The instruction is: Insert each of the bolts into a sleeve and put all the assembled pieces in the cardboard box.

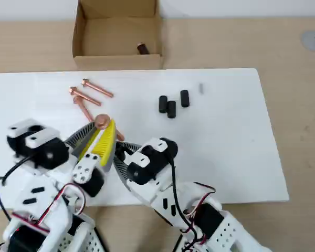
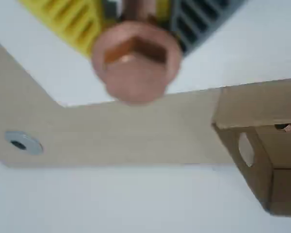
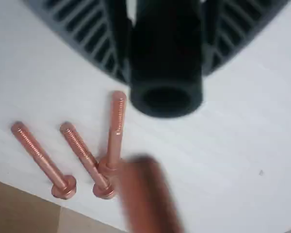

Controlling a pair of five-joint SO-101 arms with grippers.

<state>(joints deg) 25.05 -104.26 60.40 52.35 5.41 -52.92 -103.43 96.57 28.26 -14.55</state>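
Two robot arms meet near the front edge of a white sheet (image 1: 226, 157) spread on a wooden table (image 1: 299, 105). The left gripper (image 1: 102, 127), with one yellow finger (image 2: 63, 22) and one dark one, is closed narrowly around the shank of a copper bolt (image 2: 136, 60). It grips just below the flanged hexagonal head, which sticks out past the fingertips. The right gripper (image 3: 166, 34) is clamped on a black sleeve (image 3: 166, 68), whose open end pokes out beyond the dark ribbed jaws.

From above, the two grippers sit close together, tips angled toward each other. The threaded end of the copper bolt is near the right gripper, but whether bolt and sleeve touch cannot be told.

Three loose bolts (image 1: 86, 97) lie on the sheet just beyond the left gripper, roughly side by side. Three spare sleeves (image 1: 171, 108) lie in a tight cluster further to the right, well apart from both grippers.

The cardboard box (image 1: 118, 62) stands on the table beyond the sheet's far edge, open on top. One dark assembled piece (image 1: 142, 49) lies inside it near the front right corner.
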